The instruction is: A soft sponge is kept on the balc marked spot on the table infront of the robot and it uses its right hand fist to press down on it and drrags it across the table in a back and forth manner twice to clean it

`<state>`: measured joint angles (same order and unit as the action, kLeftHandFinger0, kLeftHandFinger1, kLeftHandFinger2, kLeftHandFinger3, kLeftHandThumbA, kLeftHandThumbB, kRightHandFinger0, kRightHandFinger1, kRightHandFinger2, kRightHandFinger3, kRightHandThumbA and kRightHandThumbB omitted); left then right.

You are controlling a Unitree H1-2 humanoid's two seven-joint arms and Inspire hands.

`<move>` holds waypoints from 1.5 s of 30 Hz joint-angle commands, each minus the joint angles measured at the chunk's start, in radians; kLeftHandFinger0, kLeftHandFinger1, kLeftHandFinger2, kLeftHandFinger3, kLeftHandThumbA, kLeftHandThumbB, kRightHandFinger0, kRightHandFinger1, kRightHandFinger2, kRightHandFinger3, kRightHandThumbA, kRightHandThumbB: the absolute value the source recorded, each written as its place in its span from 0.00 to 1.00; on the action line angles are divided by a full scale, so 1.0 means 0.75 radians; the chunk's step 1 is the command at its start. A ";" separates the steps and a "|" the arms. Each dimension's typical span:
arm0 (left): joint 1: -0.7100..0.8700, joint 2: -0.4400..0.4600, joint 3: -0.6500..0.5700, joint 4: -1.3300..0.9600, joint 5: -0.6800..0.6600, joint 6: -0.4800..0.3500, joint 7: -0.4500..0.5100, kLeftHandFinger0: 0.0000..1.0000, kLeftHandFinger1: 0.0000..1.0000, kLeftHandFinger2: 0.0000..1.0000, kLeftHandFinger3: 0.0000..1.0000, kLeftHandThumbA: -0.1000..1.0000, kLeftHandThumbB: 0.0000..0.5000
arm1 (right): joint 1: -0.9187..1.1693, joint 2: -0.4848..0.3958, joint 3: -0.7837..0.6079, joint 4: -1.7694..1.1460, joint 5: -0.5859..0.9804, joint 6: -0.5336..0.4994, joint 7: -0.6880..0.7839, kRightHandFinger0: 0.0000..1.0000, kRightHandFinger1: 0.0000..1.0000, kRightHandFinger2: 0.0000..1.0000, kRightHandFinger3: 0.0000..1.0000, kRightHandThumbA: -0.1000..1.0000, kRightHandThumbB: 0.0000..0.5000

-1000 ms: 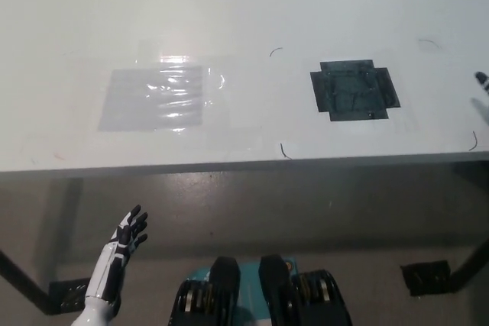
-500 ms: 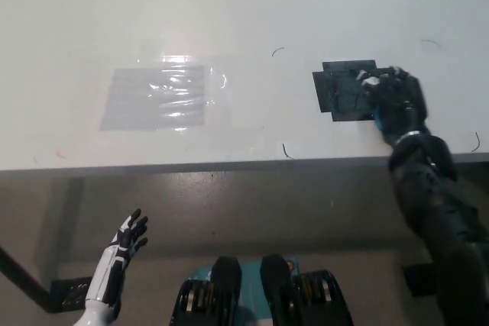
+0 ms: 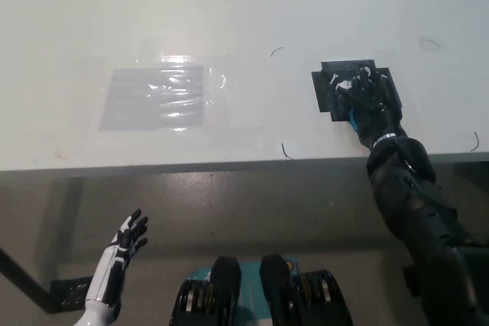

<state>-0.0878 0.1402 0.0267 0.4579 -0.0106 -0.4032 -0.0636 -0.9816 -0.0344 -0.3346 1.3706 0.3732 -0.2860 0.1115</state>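
Right hand (image 3: 367,101), fingers closed around the blue sponge, sits on the black patch (image 3: 330,80) near the table's (image 3: 244,13) front edge. Which way the sponge runs cannot be made out. Left hand (image 3: 128,236) hangs below the table, fingers spread.

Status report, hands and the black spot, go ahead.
Right hand closed around sponge on black spot. Left hand open, below table edge. Sliver of blue sponge visible. Nothing blocking.

This looks like a robotics test lab rather than a home. The plain white surface (image 3: 229,5) carries only taped markers: a black marked spot (image 3: 328,85) and a shiny clear-taped grey patch (image 3: 157,97), with small pen ticks around them, above a bare floor (image 3: 229,211).
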 commanded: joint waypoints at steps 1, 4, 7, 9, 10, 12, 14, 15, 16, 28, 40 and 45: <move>-0.007 0.019 0.002 -0.014 -0.007 -0.060 -0.014 1.00 1.00 1.00 1.00 1.00 0.86 | 0.050 0.042 0.015 0.048 -0.013 0.100 0.019 0.00 0.00 0.00 0.00 1.00 0.19; -0.011 0.017 0.001 -0.006 0.003 -0.062 -0.007 1.00 1.00 1.00 1.00 1.00 0.86 | 0.047 0.047 0.025 0.038 -0.018 0.094 0.051 0.00 0.00 0.00 0.00 1.00 0.22; -0.007 0.014 0.000 -0.022 0.002 -0.046 -0.008 1.00 1.00 1.00 1.00 1.00 0.87 | 0.041 0.052 0.038 0.030 -0.025 0.097 0.087 0.00 0.00 0.00 0.00 1.00 0.26; -0.008 0.013 -0.001 -0.016 0.015 -0.053 0.002 1.00 1.00 1.00 1.00 1.00 0.89 | 0.045 0.046 0.110 0.024 -0.102 0.041 0.046 0.00 0.00 0.02 0.02 1.00 0.27; -0.008 0.013 -0.001 -0.015 0.014 -0.054 0.001 1.00 1.00 1.00 1.00 1.00 0.89 | 0.047 0.043 0.151 0.021 -0.140 0.011 0.012 0.00 0.00 0.00 0.00 1.00 0.27; -0.010 0.015 0.000 -0.009 0.017 -0.057 0.005 1.00 1.00 1.00 1.00 1.00 0.88 | 0.048 0.028 0.195 0.005 -0.163 -0.030 0.010 0.49 0.54 0.63 0.59 1.00 0.48; -0.011 0.014 0.000 -0.006 0.018 -0.059 0.006 1.00 1.00 1.00 1.00 1.00 0.86 | 0.050 0.006 0.207 -0.029 -0.141 -0.065 0.115 1.00 1.00 1.00 1.00 1.00 0.52; -0.014 0.018 0.001 -0.007 0.016 -0.056 0.003 1.00 1.00 1.00 1.00 1.00 0.86 | 0.043 -0.011 0.217 -0.064 -0.132 -0.106 0.185 1.00 1.00 1.00 1.00 1.00 0.56; -0.017 0.021 0.001 -0.006 0.014 -0.057 -0.001 1.00 1.00 1.00 1.00 1.00 0.86 | 0.035 -0.023 0.219 -0.097 -0.124 -0.128 0.213 1.00 1.00 1.00 1.00 1.00 0.58; -0.030 0.020 -0.001 -0.006 0.013 -0.047 -0.004 1.00 1.00 0.98 1.00 1.00 0.88 | 0.059 -0.169 0.215 -1.189 -0.109 0.064 0.104 1.00 1.00 1.00 1.00 1.00 0.65; -0.033 0.029 0.002 -0.001 -0.011 -0.043 -0.025 1.00 1.00 0.94 1.00 1.00 0.91 | 0.226 -0.309 0.145 -2.203 -0.025 0.339 0.011 1.00 1.00 1.00 1.00 1.00 0.75; -0.029 0.033 -0.005 -0.007 0.004 -0.039 -0.024 1.00 1.00 0.93 1.00 1.00 0.95 | 0.442 -0.295 0.166 -2.566 -0.103 0.303 0.027 1.00 1.00 1.00 1.00 1.00 0.73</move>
<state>-0.0879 0.1392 0.0262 0.4635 -0.0095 -0.4014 -0.0635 -0.7346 -0.1420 -0.1797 0.3406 0.2936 -0.2278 0.1757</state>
